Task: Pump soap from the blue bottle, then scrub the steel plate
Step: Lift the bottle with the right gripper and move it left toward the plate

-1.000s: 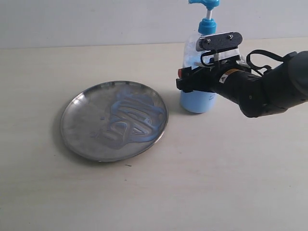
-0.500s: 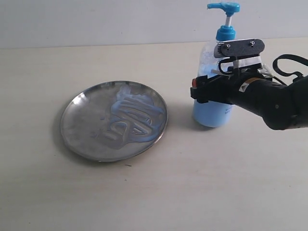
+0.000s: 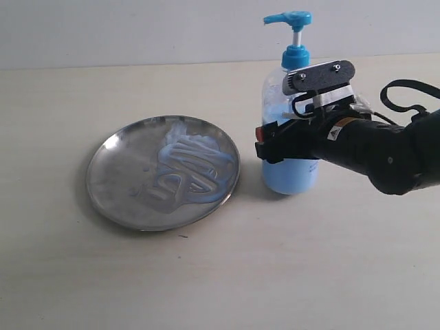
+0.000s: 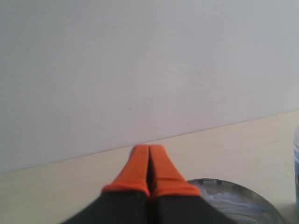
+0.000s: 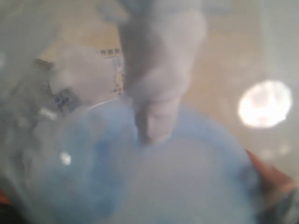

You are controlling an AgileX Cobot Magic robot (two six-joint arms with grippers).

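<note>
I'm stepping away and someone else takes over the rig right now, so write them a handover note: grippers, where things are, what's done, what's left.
Right gripper: shut on the blue bottle, which is upright, just right of the steel plate.
Left gripper: shut, empty, high above the table.
Done: soap lies in bluish swirls across the plate.
Left: probably let go of the bottle, then scrub the plate. No scrubber is in view.

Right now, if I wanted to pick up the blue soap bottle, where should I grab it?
Grab the blue bottle around its wide round middle, coming in from the side, like the right gripper does. It stands upright and its body is even there. The pump head sits on a thin stem, so it would probably wobble.
</note>
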